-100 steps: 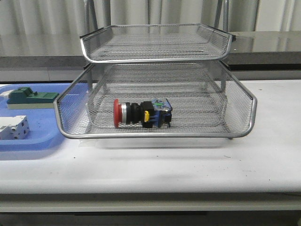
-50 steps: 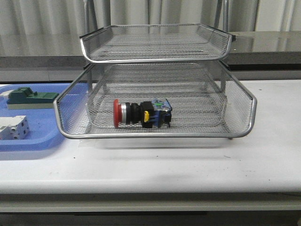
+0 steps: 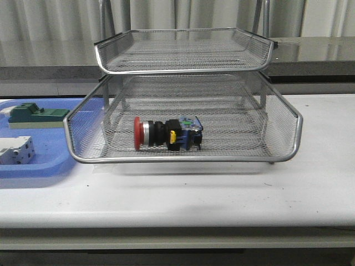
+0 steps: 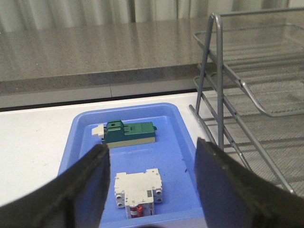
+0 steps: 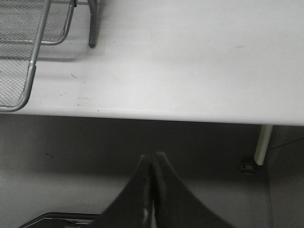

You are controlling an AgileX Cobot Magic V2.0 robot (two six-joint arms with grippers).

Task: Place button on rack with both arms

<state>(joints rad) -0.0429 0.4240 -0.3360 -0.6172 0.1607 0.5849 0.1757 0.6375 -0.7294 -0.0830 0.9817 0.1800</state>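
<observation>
The button [image 3: 167, 133] lies on its side in the lower tray of the silver wire-mesh rack [image 3: 183, 158], red head to the left, blue and yellow block to the right. No arm shows in the front view. In the left wrist view my left gripper [image 4: 152, 156] stands open above the blue tray, nothing between its fingers, with the rack [image 4: 256, 95] beside it. In the right wrist view my right gripper [image 5: 154, 159] is shut and empty, below the table's front edge, with a corner of the rack [image 5: 28, 71] in view.
A flat blue tray [image 3: 47, 166] lies left of the rack and holds a green-topped block [image 3: 37, 115] and a white terminal block [image 3: 15, 151]. Both also show in the left wrist view: green block [image 4: 128, 132], white block [image 4: 137, 189]. White tabletop [image 5: 190, 61] extends right of the rack.
</observation>
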